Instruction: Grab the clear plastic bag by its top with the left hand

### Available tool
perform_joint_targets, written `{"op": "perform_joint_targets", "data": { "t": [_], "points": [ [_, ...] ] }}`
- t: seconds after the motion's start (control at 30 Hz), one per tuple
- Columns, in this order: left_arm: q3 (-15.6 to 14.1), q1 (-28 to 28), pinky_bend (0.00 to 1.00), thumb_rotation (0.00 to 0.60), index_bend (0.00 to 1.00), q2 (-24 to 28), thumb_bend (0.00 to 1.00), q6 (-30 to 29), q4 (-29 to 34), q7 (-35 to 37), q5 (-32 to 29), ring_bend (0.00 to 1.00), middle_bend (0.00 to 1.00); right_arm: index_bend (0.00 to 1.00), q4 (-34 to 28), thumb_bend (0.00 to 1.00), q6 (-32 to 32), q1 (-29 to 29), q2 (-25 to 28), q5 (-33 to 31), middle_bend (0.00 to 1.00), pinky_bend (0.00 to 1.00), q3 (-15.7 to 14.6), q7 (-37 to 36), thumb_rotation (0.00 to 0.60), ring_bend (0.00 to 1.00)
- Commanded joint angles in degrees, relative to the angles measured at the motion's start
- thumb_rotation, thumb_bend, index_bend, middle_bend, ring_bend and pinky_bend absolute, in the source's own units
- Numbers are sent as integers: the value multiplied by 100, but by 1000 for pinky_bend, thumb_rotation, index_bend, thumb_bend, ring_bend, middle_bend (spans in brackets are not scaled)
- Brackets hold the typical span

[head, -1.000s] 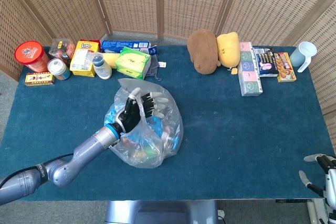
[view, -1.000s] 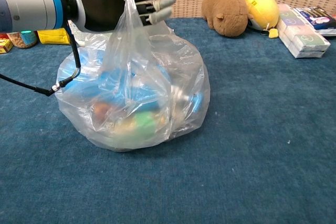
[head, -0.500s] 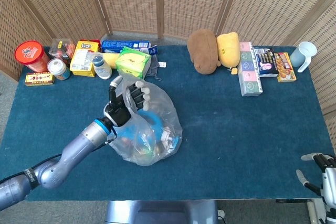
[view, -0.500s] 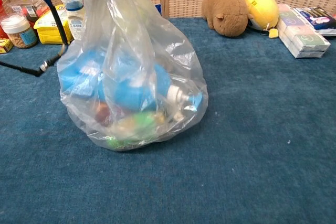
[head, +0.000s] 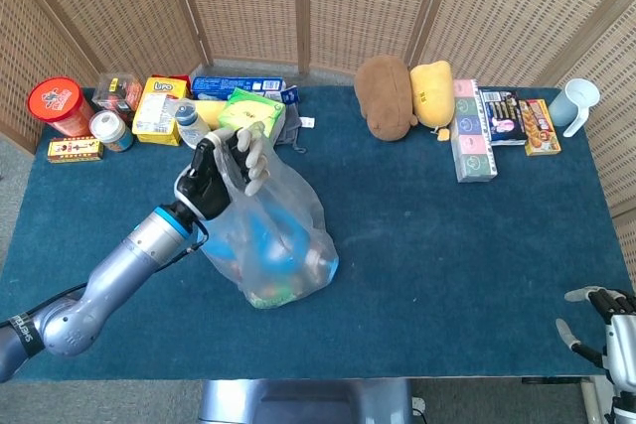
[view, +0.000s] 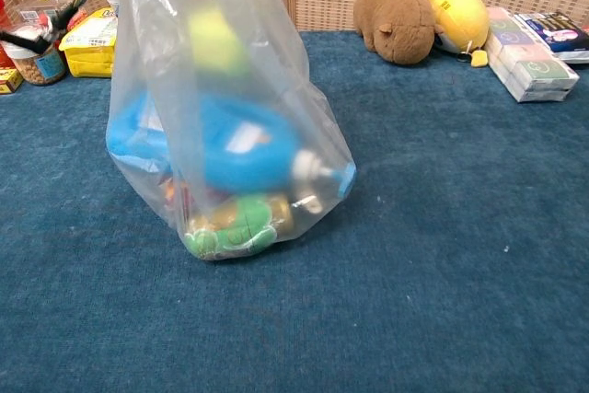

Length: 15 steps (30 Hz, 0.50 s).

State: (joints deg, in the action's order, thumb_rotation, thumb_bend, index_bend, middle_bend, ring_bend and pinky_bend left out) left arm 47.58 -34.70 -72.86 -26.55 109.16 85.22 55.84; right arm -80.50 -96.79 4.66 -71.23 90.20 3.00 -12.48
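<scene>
Plastic gathered at the top of the clear bag (head: 266, 235) is bunched inside the left hand (head: 214, 178), whose fingers are curled closed around it. The bag hangs stretched from that grip, left of the middle of the blue table (head: 447, 245), its bottom resting on the cloth or just touching it; the chest view does not settle which. Inside the bag (view: 230, 126) lie a large blue item (view: 244, 149), something green (view: 230, 235) at the bottom and a small yellow-green shape (view: 213, 39) higher up. The right hand (head: 604, 325) shows only at the near right corner, fingers apart and holding nothing. Along the far edge stand a red tub (head: 60, 104), a yellow box (head: 159, 109) and a green packet (head: 250, 116) on the left; a brown plush toy (head: 386, 96) and a yellow one (head: 433, 93) sit further right, touching each other.
</scene>
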Motion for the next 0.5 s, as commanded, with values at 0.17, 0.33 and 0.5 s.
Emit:
{"op": "perform_joint_targets", "data": {
  "t": [0.17,0.33,0.5],
  "points": [
    [341,-588,760,254,653,495,707,-199,294,-590,-1012,697,693,442,41,286,-42,28,-11,-12,454,271,4,-61,591,404],
    [491,-907,761,301,653,737,730,-220,431,-861,-1478,698,693,442,46,286,-43,38,1,-2,455,271,-10,-58,592,404],
    [569,-1178,761,299,653,898,728,-224,494,-1040,-1915,697,693,442,18,287,-80,72,30,-22,455,271,-6,-51,591,404]
  ]
}}
